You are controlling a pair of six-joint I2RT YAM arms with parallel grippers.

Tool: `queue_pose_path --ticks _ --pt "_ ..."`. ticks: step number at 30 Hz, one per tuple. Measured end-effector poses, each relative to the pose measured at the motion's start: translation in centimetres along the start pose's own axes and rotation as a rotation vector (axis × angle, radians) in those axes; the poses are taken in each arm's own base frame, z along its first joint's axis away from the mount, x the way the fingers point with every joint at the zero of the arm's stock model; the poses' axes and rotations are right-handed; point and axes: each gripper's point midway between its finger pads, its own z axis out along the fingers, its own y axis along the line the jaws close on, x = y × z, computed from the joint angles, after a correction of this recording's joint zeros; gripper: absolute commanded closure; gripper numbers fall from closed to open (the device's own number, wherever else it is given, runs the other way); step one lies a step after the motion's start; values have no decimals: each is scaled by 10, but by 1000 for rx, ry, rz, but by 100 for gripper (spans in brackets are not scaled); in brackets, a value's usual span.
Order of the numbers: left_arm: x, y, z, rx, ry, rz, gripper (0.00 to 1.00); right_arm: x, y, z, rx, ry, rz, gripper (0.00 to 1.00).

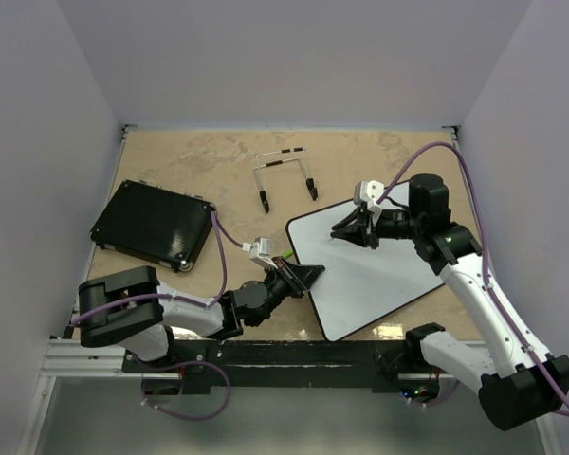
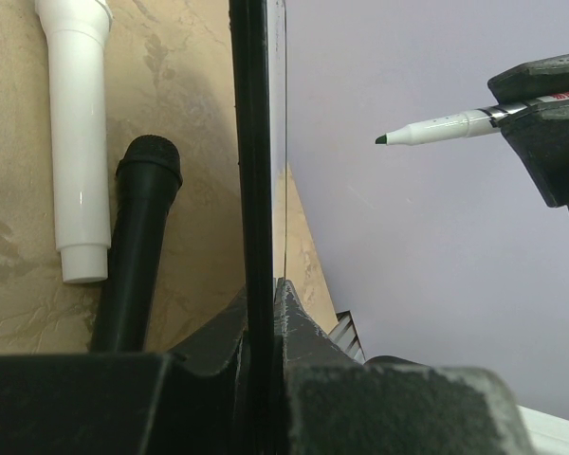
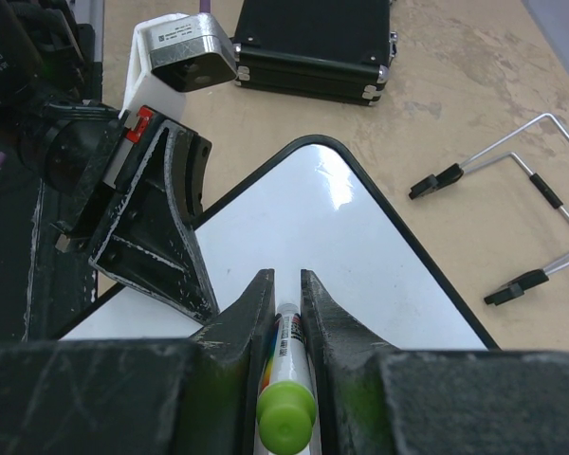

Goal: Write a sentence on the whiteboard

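The whiteboard (image 1: 379, 275) lies at the right of the table, and no sentence shows on its glossy white face (image 3: 360, 237). My left gripper (image 1: 299, 277) is shut on the board's near-left edge, the black frame (image 2: 256, 142) pinched between its fingers (image 2: 308, 341). My right gripper (image 1: 346, 230) hangs over the board's far-left corner, shut on a white marker (image 3: 289, 379) with a green end. The marker's dark tip (image 2: 382, 139) points at the board from just above, clear of the surface.
A black textured case (image 1: 154, 225) sits at the left of the table. A wire stand (image 1: 284, 175) lies behind the board. Beside the board's frame lie a white cylinder (image 2: 76, 142) and a black microphone-shaped thing (image 2: 142, 237).
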Motion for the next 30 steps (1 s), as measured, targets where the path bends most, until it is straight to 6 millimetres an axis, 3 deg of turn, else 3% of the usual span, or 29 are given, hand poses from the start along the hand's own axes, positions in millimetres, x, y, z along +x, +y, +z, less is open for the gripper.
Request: queue_pose_path --ticks 30 --pt "0 -1 0 5 1 6 100 -1 1 0 -11 -6 -14 100"
